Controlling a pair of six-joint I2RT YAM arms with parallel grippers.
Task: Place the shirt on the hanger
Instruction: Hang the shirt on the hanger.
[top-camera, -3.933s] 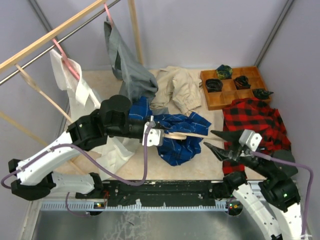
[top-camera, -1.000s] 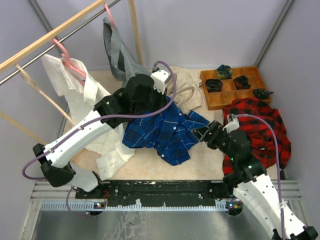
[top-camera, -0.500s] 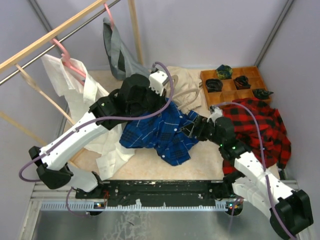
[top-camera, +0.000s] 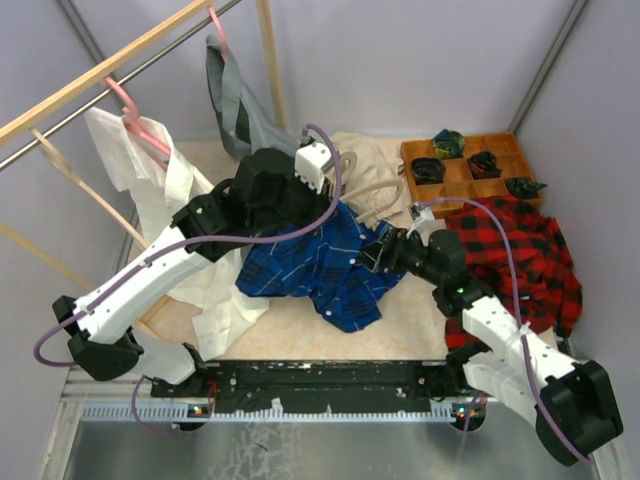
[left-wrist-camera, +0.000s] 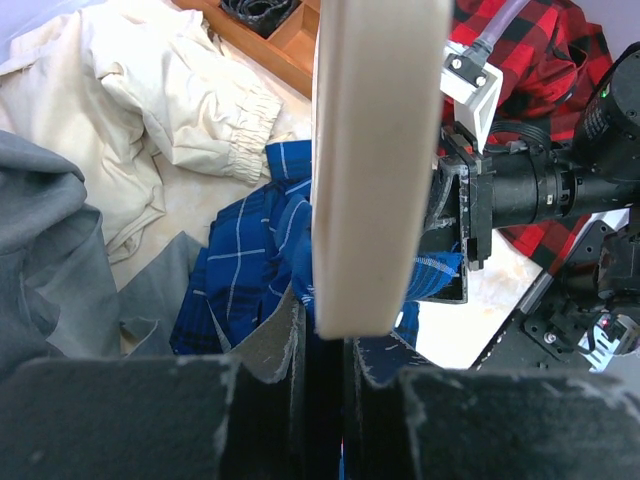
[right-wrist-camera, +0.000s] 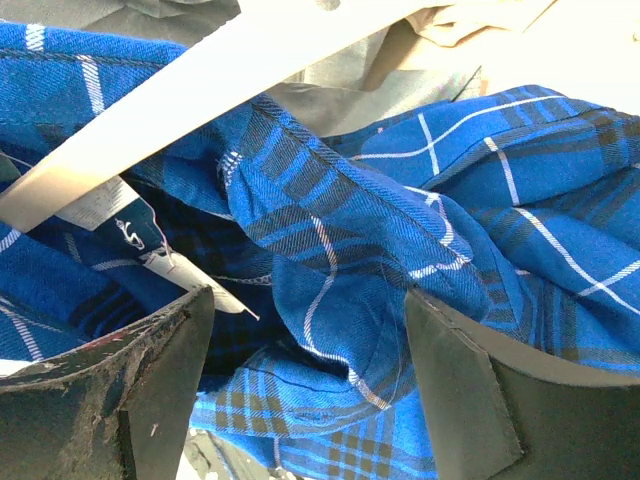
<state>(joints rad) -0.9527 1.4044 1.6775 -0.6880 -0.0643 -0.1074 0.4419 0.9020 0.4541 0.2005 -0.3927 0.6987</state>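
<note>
1. The hanger (left-wrist-camera: 380, 160) runs off the top edge of my left wrist view, hook unseen.
2. The shirt (right-wrist-camera: 400, 230) spills past my right wrist view's edges.
3. From above, my right gripper (top-camera: 378, 257) is too dark to read its tips.

White arm links (top-camera: 150, 275), black joints (top-camera: 265, 190), purple cables (top-camera: 37, 345), scuffed dark end effector fingers (right-wrist-camera: 130, 400).

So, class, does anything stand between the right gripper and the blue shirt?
Nothing visible does. The right gripper is open with a fold of the shirt directly at its gap. The hanger crosses farther on, clear of that gap.
</note>
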